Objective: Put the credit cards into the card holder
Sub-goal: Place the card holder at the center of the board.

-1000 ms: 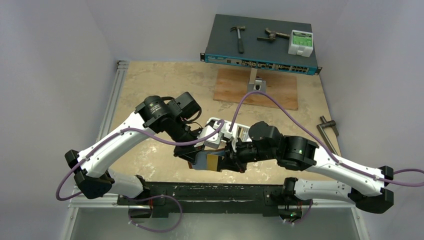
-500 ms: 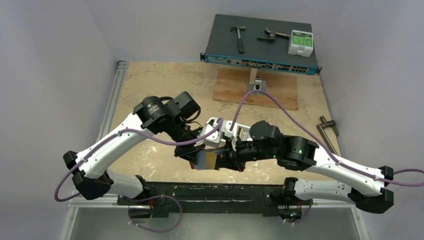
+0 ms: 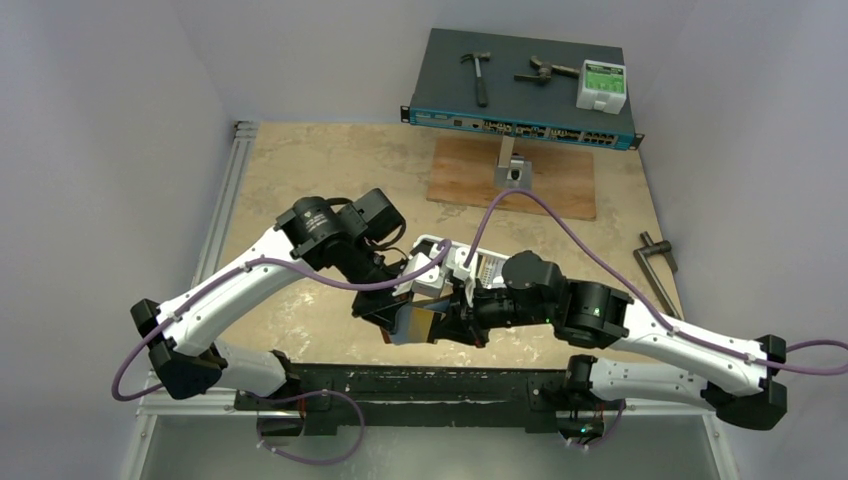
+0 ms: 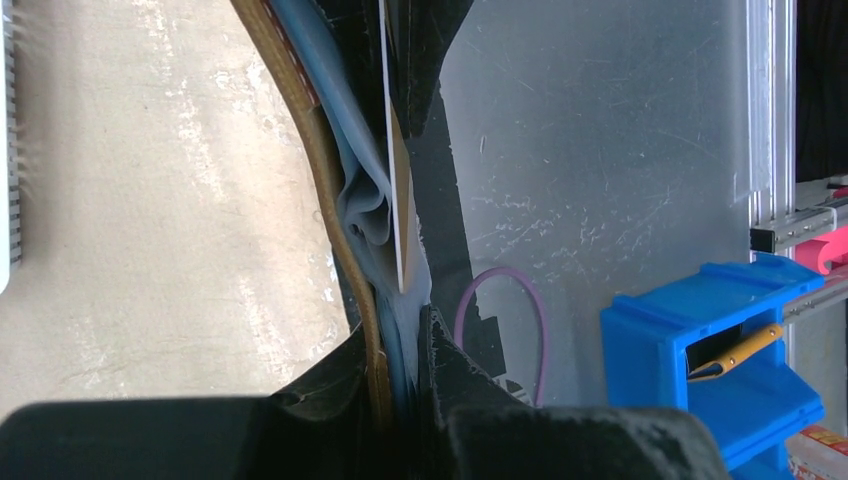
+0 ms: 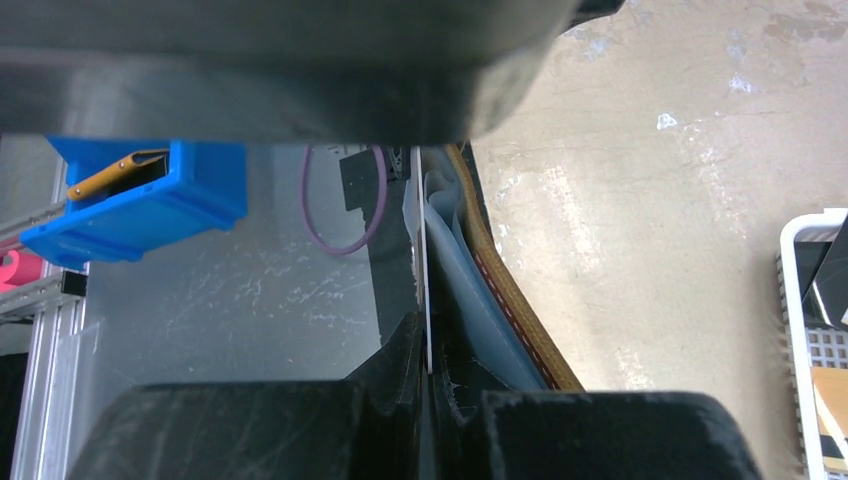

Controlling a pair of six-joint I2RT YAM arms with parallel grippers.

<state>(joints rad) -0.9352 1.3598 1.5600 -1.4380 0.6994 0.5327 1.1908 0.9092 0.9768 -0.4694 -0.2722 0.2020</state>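
The card holder (image 4: 350,215) is clamped at the bottom of the left wrist view between the nearly closed fingers of the left gripper (image 4: 400,345). Its brown leather back is turned left and its grey lining is spread open. A credit card (image 5: 427,270), seen edge-on, is pinched in the fully closed right gripper (image 5: 428,365), and its far end is set among the lining folds. In the top view, holder and card are found at lower centre, over the table (image 3: 300,170), just below the white slotted tray (image 3: 470,262). Compared with a second ago, both grips are unchanged. The holder is kept at nearly the same spot, and the right forearm is seen in about the same place in the frame.
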